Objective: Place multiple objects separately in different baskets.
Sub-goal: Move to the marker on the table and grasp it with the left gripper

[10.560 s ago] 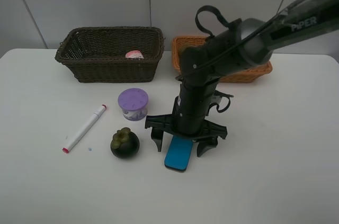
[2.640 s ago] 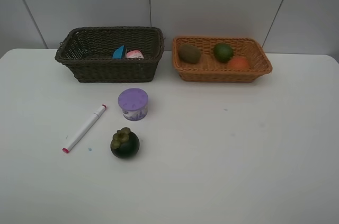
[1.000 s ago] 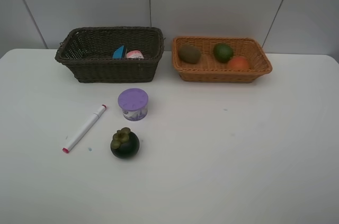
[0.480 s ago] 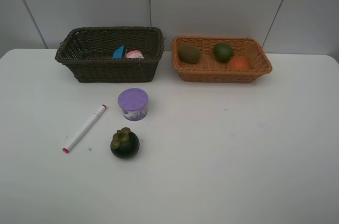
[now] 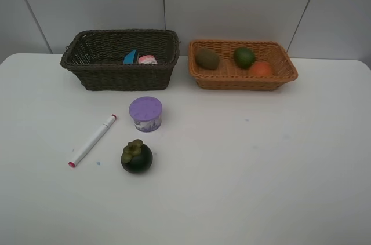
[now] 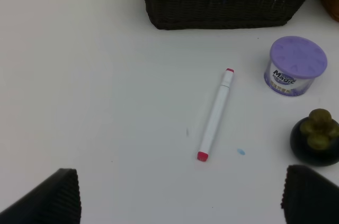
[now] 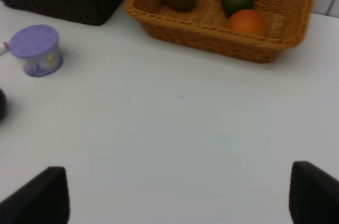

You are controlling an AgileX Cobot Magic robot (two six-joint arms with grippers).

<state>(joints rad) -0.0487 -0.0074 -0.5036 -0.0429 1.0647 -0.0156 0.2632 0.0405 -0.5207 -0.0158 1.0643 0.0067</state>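
The white table (image 5: 261,169) is standing before a pale panelled wall and is carrying all the work. Nearest the robot, the left gripper (image 6: 183,197) and the right gripper (image 7: 177,195) are hovering above the tabletop, each with its jaws spread wide and nothing between them; neither arm is showing in the high view. Ahead of the left gripper, the dark mangosteen (image 5: 137,157) is sitting stem-up, with the white marker (image 5: 92,140) lying slantwise to its left, apart from it, and the purple-lidded tub (image 5: 145,113) standing upright just beyond it. Farther back, the dark brown basket (image 5: 122,74) is holding the blue flat block (image 5: 130,57) and the pink bottle (image 5: 147,59) side by side. To its right, the light orange-tan basket (image 5: 243,81) is holding the brown kiwi (image 5: 207,58), the green lime (image 5: 244,57) and the orange-red fruit (image 5: 261,69). Judging by this layout, five of eight items are sorted, and the step in hand is selecting the next pick. The next move is calling for a descent over one loose item; the mangosteen is probably going with the fruit, the marker and tub with the dark basket.
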